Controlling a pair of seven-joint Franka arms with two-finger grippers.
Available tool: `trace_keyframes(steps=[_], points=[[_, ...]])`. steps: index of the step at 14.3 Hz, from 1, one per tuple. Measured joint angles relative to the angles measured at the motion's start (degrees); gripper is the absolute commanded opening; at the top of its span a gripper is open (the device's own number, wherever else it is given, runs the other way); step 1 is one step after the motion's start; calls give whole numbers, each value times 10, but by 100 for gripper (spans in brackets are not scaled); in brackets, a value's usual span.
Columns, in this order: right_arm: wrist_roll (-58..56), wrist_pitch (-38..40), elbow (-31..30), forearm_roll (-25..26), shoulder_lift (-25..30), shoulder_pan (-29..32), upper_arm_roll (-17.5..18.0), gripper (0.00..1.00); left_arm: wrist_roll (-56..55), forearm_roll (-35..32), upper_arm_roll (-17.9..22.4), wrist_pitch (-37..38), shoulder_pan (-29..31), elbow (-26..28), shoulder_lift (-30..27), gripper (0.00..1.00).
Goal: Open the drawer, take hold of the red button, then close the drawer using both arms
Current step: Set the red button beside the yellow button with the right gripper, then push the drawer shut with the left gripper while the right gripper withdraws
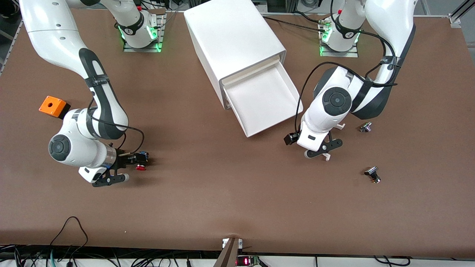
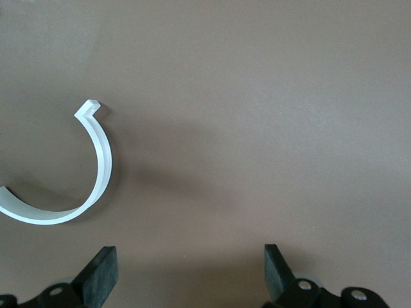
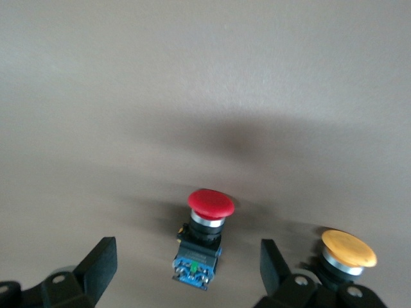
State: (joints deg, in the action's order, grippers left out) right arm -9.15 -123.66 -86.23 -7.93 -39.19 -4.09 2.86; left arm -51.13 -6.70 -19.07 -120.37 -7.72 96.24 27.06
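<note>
The drawer (image 1: 265, 100) stands pulled open from the bottom of the white cabinet (image 1: 233, 40), and what shows of its tray is empty. The red-capped button (image 1: 141, 165) lies on its side on the table toward the right arm's end. My right gripper (image 1: 128, 163) is open over it. In the right wrist view the button (image 3: 200, 244) lies between the open fingers (image 3: 99, 263) of the right gripper (image 3: 186, 266), untouched. My left gripper (image 1: 320, 146) is open and empty over the table beside the drawer's front corner; the left wrist view shows a white curved strip on the table.
An orange-capped button (image 3: 349, 249) lies close beside the red one. An orange box with a hole (image 1: 53, 105) sits near the right arm. A white curved strip (image 2: 96, 167) lies under the left gripper. Two small metal parts (image 1: 365, 128) (image 1: 372, 174) lie toward the left arm's end.
</note>
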Motion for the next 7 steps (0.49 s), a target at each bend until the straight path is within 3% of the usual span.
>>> trace_keyframes(steps=[7], points=[[19, 70, 13, 36, 82, 0, -6, 99, -1, 0, 1, -13, 1, 0, 4, 100]])
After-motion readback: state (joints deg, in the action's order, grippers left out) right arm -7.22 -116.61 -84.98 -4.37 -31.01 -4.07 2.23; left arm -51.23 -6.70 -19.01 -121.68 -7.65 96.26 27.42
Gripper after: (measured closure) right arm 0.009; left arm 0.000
